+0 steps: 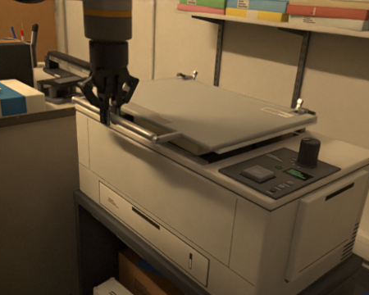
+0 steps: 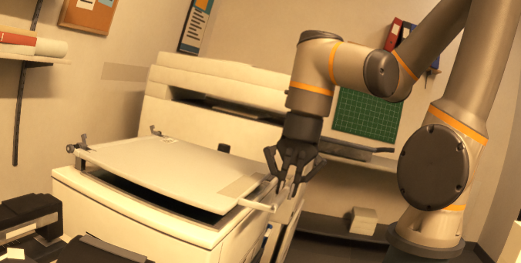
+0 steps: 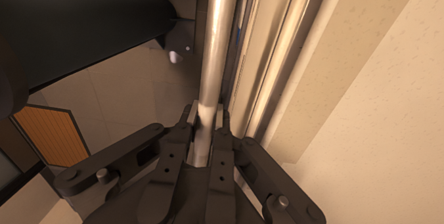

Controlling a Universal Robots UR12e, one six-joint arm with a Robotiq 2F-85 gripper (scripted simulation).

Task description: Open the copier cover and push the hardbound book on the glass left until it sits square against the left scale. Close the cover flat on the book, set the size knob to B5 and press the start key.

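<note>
My gripper point(image 1: 109, 116) point(image 2: 288, 190) point(image 3: 206, 115) points down at the copier's left front edge. The cover's metal handle bar point(image 1: 127, 125) point(image 2: 262, 203) point(image 3: 211, 56) is clamped between its closed fingers. The beige cover point(image 1: 217, 112) point(image 2: 165, 168) lies nearly flat, propped slightly above the glass. Only dark shadow shows in the gap under the cover. The black size knob point(image 1: 308, 152) and the grey start key point(image 1: 258, 173) sit on the dark control panel at the copier's right front.
Behind the copier a wall shelf point(image 1: 283, 14) carries coloured books. A counter with a paper trimmer point(image 1: 61, 76) and boxes stands to the left. A larger printer point(image 2: 215, 97) stands beyond my arm. Cardboard boxes point(image 1: 139, 272) sit under the copier.
</note>
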